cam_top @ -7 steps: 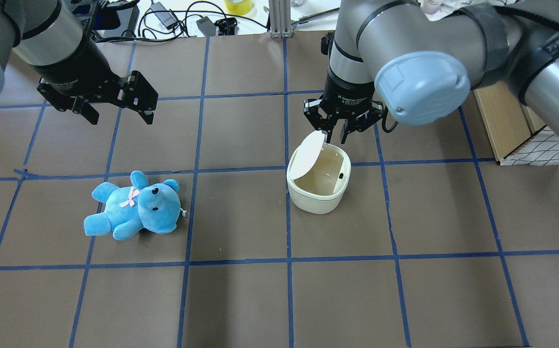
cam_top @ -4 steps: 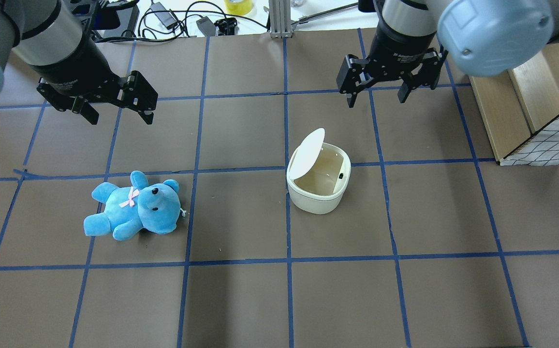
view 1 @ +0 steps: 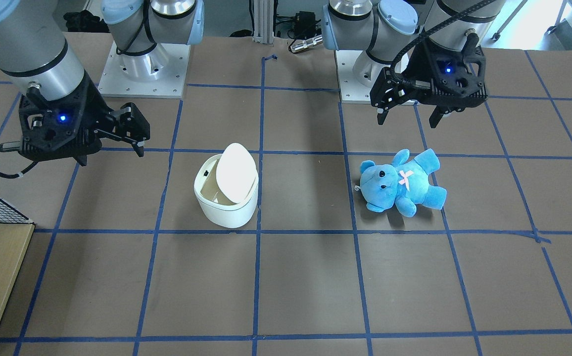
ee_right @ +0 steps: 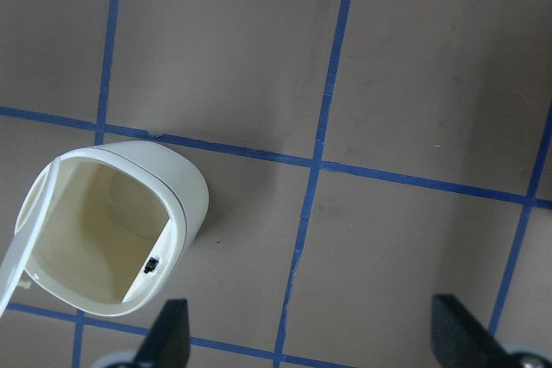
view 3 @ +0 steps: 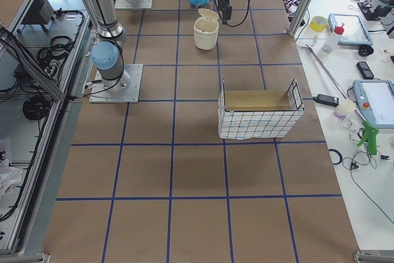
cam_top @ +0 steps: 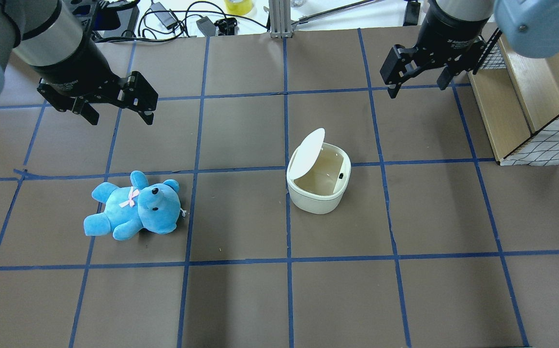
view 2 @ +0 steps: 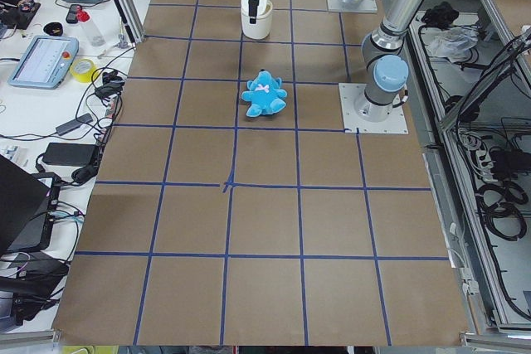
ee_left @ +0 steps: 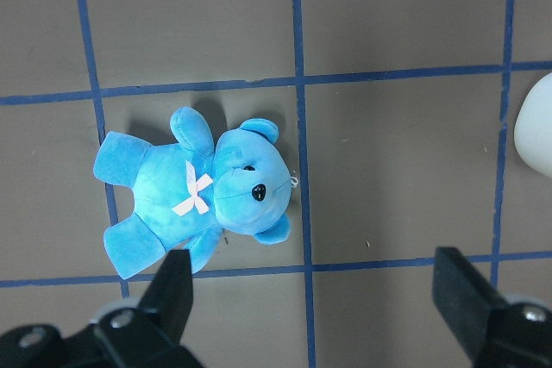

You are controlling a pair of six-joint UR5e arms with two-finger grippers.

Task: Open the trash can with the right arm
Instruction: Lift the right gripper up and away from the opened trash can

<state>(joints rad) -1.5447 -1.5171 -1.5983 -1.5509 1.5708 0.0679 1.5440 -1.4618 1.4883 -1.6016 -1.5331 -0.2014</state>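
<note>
The trash can point(cam_top: 319, 193) is a small white tub in the middle of the table. Its lid point(cam_top: 306, 153) stands tilted up, showing the beige inside. It also shows in the front view point(view 1: 226, 210) and the right wrist view point(ee_right: 185, 204). My right gripper point(cam_top: 419, 87) is open and empty, raised behind and to the right of the can and clear of it; it also shows in the front view point(view 1: 110, 154). My left gripper point(cam_top: 121, 118) is open and empty, hovering behind the blue plush bear point(cam_top: 134, 209).
A wood-bottomed wire basket point(cam_top: 526, 111) stands at the table's right edge, close to my right gripper. Cables and small tools point(cam_top: 178, 19) lie along the far edge. Blue tape lines mark a grid on the brown table.
My right gripper has left the raised lid's edge, opened and moved away to the back right. The lid stays up. The left arm, bear and can have not moved.
</note>
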